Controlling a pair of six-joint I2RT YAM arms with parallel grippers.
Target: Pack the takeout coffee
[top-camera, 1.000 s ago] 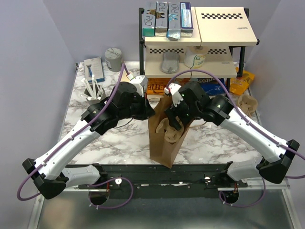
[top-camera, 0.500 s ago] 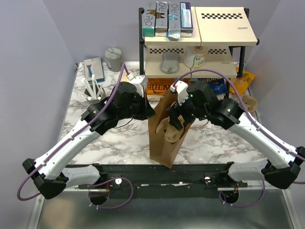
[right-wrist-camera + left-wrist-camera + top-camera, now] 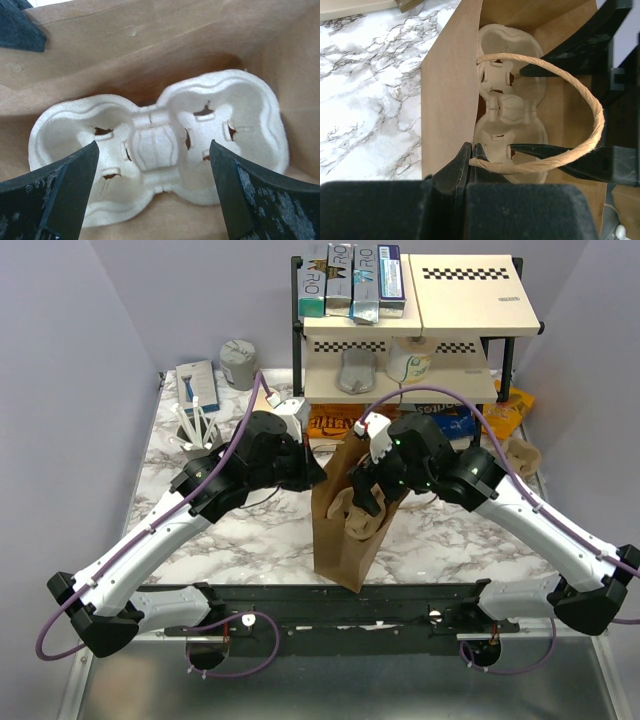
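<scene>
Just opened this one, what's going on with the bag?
The left gripper pinches the left wall of the upright paper bag, holding its mouth open. The right gripper is open inside the mouth, fingers over the two wells of a pulp cup carrier lying in the bag. The carrier's wells are empty; a cream-and-green cup sits on the rack.
</scene>
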